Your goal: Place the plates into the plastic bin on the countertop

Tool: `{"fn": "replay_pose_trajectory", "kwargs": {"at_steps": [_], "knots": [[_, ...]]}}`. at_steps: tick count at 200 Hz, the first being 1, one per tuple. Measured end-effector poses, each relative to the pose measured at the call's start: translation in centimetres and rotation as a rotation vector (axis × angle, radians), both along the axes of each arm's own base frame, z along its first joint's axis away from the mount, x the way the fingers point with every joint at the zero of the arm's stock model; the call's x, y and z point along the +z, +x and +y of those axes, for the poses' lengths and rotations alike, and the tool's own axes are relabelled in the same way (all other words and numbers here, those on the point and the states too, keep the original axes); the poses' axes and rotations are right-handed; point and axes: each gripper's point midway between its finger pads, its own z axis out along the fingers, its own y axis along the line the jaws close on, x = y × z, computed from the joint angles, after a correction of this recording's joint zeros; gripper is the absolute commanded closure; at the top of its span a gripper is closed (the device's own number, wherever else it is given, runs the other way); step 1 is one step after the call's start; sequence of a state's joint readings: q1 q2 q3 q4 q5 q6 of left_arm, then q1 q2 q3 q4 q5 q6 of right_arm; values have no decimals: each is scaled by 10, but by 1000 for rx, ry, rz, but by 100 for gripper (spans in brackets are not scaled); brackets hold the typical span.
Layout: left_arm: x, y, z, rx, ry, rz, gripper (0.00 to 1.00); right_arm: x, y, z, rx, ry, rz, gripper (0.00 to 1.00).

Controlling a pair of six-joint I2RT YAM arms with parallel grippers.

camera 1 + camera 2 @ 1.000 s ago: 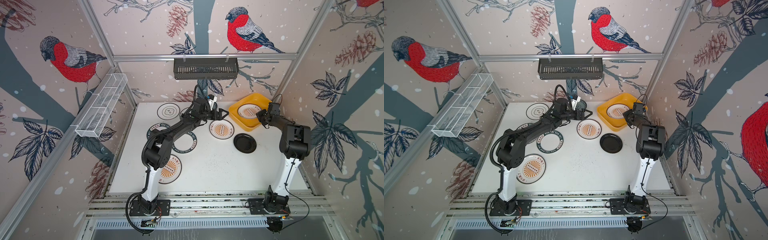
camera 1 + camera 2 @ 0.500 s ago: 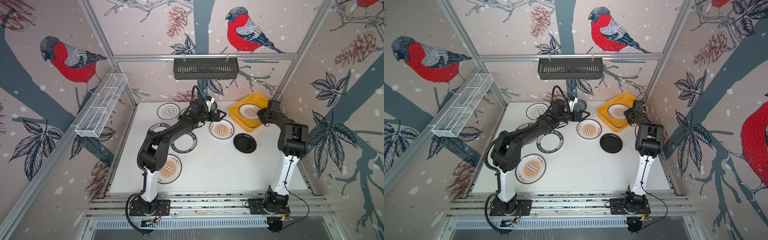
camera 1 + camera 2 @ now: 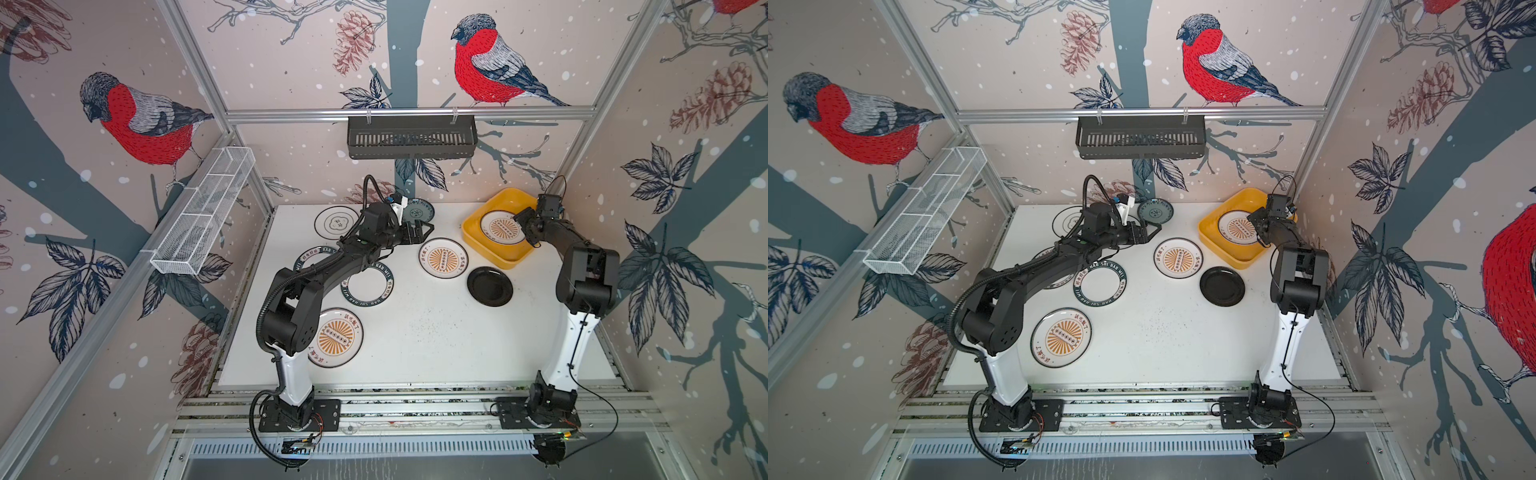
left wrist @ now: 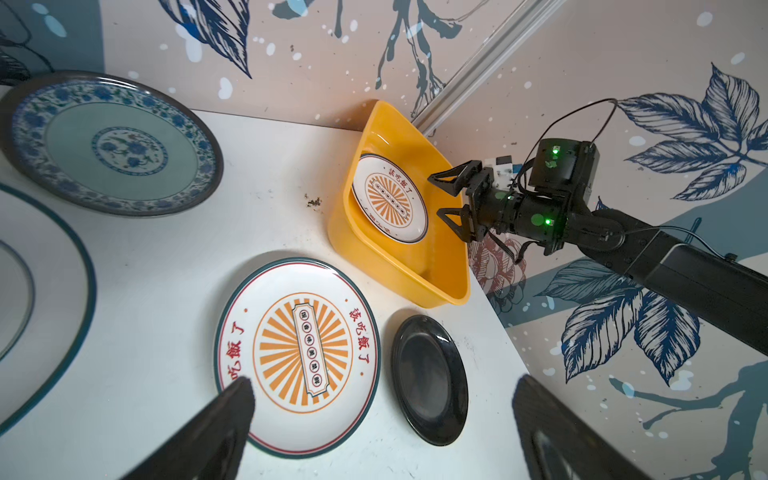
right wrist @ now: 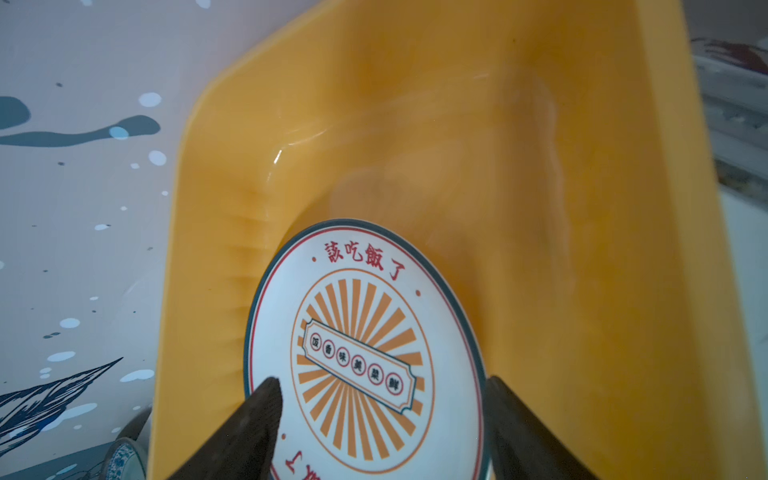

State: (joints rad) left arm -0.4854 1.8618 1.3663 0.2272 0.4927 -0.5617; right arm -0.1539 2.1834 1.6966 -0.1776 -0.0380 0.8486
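The left gripper (image 3: pixel 424 232) hangs released over the white bench (image 3: pixel 415 332), beside a flat round white orange-sunburst plate (image 3: pixel 443 257). In the squarish yellow plastic bin (image 3: pixel 471 239), a matching plate (image 3: pixel 500 227) lies face up, its lettered bar roughly crosswise. Above it the right gripper (image 4: pixel 435 195) is released and empty.

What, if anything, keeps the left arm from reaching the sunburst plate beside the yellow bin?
Likely nothing, so yes: the open left gripper hangs close by that sunburst plate, and nothing lies on it.
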Motion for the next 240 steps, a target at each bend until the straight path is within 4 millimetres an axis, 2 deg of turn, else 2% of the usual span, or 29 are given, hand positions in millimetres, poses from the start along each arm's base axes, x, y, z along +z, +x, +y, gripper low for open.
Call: {"fn": "replay_pose_trajectory", "kwargs": {"at_steps": [22, 45, 59, 75, 93, 133, 158, 179, 209, 240], "knots": [[4, 0, 12, 34, 5, -8, 3, 5, 4, 4, 19, -25, -17, 23], [12, -2, 27, 73, 8, -23, 3, 16, 5, 20, 74, -50, -51, 21], [16, -2, 41, 102, 16, -36, 3, 37, 9, 40, 132, -71, -103, 17], [19, -4, 60, 155, 27, -39, 3, 64, 10, 65, 198, -104, -168, 3], [16, -9, 87, 218, 38, -20, 3, 90, 3, 99, 291, -143, -235, 1], [-4, -33, 166, 443, 78, 70, 3, 130, -33, 178, 467, -166, -349, 0], [-22, -56, 218, 598, 94, 152, 3, 140, -63, 225, 565, -160, -387, 0], [-38, -85, 264, 746, 104, 227, 3, 143, -90, 267, 649, -144, -411, 0], [-63, -124, 305, 884, 102, 341, 3, 147, -125, 326, 781, -88, -447, 0], [-96, -159, 329, 983, 106, 476, 3, 141, -159, 377, 922, -27, -451, 0]]}}
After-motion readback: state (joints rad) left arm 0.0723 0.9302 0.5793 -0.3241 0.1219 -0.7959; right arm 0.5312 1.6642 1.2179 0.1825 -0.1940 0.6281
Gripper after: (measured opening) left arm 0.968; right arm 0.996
